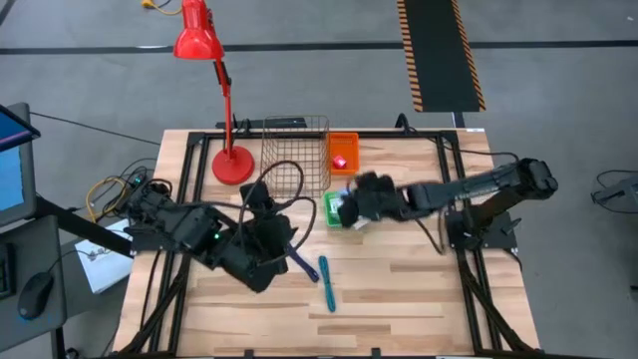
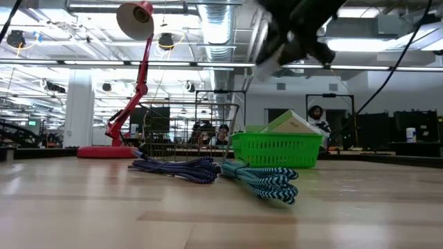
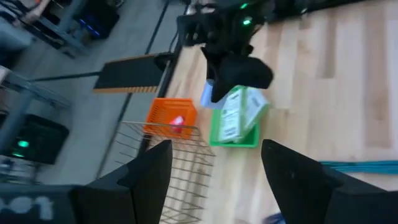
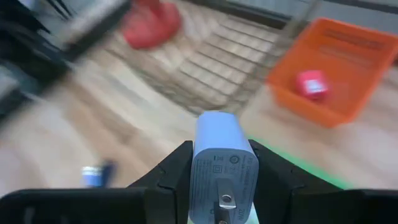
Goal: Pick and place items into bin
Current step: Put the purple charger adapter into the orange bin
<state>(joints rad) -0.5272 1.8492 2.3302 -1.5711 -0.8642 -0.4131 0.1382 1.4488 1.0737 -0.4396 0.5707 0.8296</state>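
Pinched between my right end effector (image 4: 219,180) fingers sits a pale-blue charger plug (image 4: 222,168) — held up over the green basket (image 1: 333,210), which already holds a white carton with green print (image 3: 239,112). My left end effector (image 3: 214,180) hangs spread and empty near the wire basket (image 1: 296,155). On the table (image 1: 399,279) lie a teal cord (image 2: 261,181) and a dark blue cord (image 2: 176,168); a pink cube (image 1: 340,162) sits in the orange bin (image 1: 344,143).

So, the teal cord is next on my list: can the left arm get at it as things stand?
Probably yes. The left end effector is open and empty, well above and to the left of the teal cord, which lies on bare table. The right end effector, holding a pale-blue charger, hangs over the green bin, clear of the way.
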